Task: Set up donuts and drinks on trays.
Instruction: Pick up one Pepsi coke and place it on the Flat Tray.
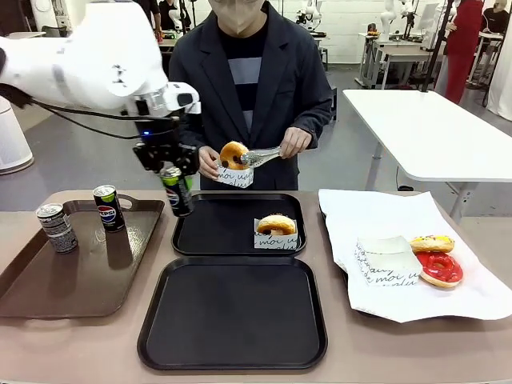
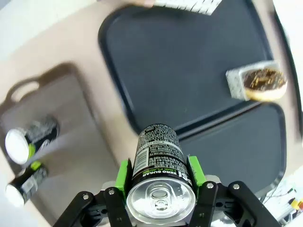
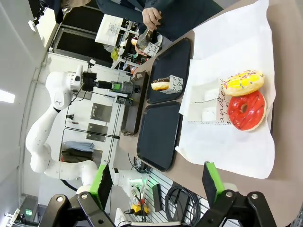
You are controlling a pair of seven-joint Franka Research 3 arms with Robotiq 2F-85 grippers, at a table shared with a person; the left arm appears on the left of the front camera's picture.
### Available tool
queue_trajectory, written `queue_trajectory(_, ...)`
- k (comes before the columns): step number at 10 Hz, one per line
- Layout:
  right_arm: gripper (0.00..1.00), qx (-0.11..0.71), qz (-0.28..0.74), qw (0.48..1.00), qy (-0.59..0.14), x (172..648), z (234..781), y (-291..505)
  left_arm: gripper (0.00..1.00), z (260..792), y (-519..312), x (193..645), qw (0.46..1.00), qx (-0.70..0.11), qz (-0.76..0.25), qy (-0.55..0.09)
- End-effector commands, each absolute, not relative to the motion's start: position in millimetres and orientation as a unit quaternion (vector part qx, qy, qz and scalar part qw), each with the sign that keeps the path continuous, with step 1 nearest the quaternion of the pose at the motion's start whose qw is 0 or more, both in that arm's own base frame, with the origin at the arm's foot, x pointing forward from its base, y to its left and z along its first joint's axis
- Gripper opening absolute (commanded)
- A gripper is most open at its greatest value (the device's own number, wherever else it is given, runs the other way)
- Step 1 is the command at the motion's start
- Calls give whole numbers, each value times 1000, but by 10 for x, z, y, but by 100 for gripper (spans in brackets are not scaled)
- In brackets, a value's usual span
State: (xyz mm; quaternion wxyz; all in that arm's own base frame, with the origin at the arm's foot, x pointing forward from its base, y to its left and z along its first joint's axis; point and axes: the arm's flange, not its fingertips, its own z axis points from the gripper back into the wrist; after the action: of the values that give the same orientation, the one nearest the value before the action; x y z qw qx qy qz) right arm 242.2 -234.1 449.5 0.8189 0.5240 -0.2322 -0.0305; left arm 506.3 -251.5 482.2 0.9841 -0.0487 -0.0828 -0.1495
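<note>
My left gripper [image 1: 166,157] is shut on a dark Pepsi can [image 1: 177,190], which hangs tilted above the left rim of the far black tray [image 1: 214,228]. In the left wrist view the green pads [image 2: 124,175] clamp the can [image 2: 158,161] on both sides. One donut in a paper sleeve [image 1: 276,230] sits on that tray; the near black tray [image 1: 232,312] is bare. The person holds a glazed donut [image 1: 234,153] in tongs over a sleeve. My right gripper [image 3: 157,184] is open, high above the table's right end.
A brown tray [image 1: 48,280] at the left carries two more cans [image 1: 108,206] [image 1: 58,227]. On the white paper [image 1: 472,288] at the right lie a yellow donut [image 1: 432,243], a red donut [image 1: 438,269] and folded sleeves [image 1: 384,260].
</note>
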Motion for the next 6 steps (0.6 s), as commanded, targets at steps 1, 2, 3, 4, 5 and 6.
queue_trajectory(1, 100, 531, -26, 811, -245, 2440, 4513, -2359, 58, 4750, -2657, 5277, 985, -46, -148, -76)
queue_trajectory(2, 100, 531, -26, 811, -245, 2440, 4513, -2359, 58, 4837, -2513, 5170, 984, -51, -162, -56)
queue_trajectory(3, 100, 531, -26, 811, -245, 2440, 4513, -2359, 58, 4989, -2226, 4879, 979, -57, -194, -25)
queue_trajectory(4, 100, 531, -26, 811, -245, 2440, 4513, -2359, 58, 5118, -1841, 4394, 970, -50, -237, -14)
queue_trajectory(5, 100, 531, -26, 811, -245, 2440, 4513, -2359, 58, 5203, -1448, 3962, 966, -59, -249, -36)
queue_trajectory(6, 100, 531, -26, 811, -245, 2440, 4513, -2359, 58, 5218, -1170, 3725, 970, -55, -228, -63)
